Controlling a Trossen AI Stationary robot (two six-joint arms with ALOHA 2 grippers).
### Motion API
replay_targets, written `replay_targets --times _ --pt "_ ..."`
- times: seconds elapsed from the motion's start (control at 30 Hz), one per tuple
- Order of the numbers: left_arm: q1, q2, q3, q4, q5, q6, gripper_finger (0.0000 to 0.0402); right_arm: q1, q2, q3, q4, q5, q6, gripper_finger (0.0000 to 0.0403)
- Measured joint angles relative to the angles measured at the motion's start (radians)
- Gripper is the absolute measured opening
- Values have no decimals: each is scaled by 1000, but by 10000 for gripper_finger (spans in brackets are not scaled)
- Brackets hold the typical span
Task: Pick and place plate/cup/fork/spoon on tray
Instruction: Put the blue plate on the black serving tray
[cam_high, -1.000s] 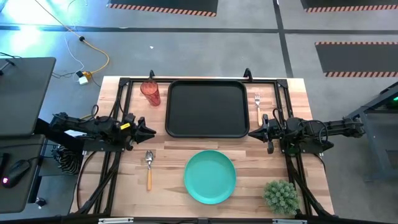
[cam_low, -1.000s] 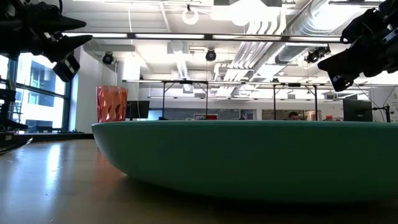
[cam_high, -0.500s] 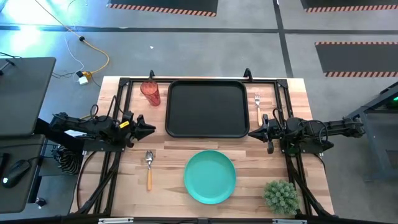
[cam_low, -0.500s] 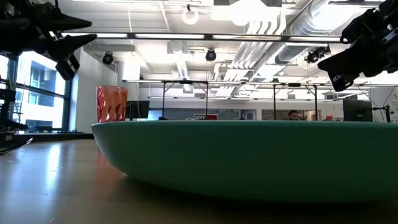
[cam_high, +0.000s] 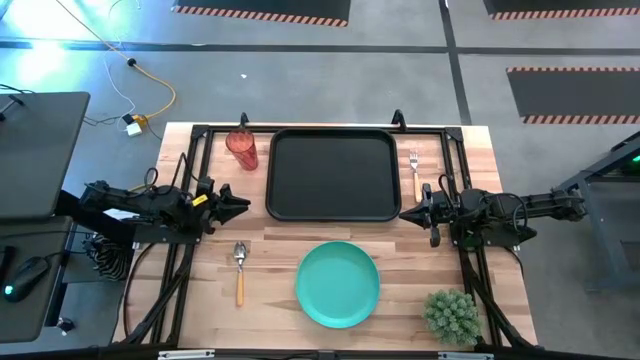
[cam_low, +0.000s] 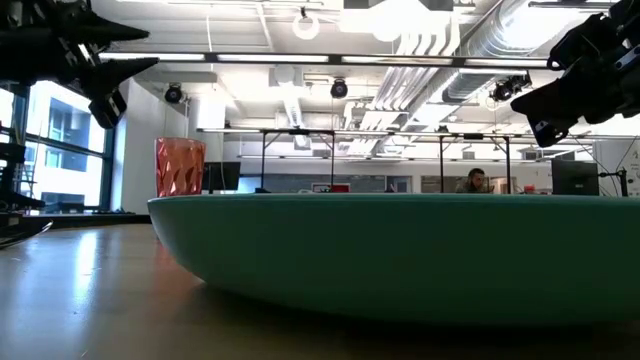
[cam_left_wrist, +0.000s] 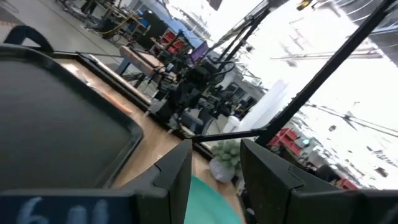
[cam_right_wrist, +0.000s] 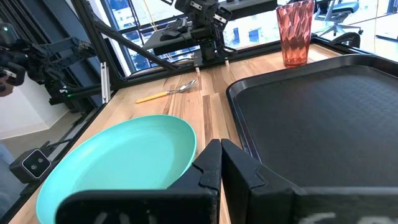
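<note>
Occupying the far middle of the wooden table (cam_high: 270, 290), the black tray (cam_high: 333, 174) lies flat with nothing on it and serves as reference for every item below.

Cup (cam_high: 242, 149): translucent red, upright, just off the tray's left edge by its far-left corner, on the table.

Fork (cam_high: 415, 172): wooden handle, metal tines, lying just off the tray's right edge, on the table.

Plate (cam_high: 338, 284): teal, round, on the table on the tray's near side, a strip of wood between them.

Spoon (cam_high: 239, 268): wooden handle, lying on the table off the tray's near-left corner, left of the plate.

Artificial plant (cam_high: 451, 316): green, on the table off the tray's near-right corner, right of the plate.

Left gripper (cam_high: 241, 206): raised above the table just left of the tray's near-left corner; fingers parted with a clear gap, grasping nothing.

Right gripper (cam_high: 406, 214): raised just right of the tray's near-right corner; fingers pressed together, grasping nothing.
</note>
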Motion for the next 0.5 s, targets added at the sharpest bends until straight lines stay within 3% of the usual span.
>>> replay_targets --times 0.27,0.5 --pt "0 32 148 0 33 -11 127 0 0 0 0 0 0 0" --pt "0 201 340 -111 27 66 127 0 0 0 0 0 0 0"
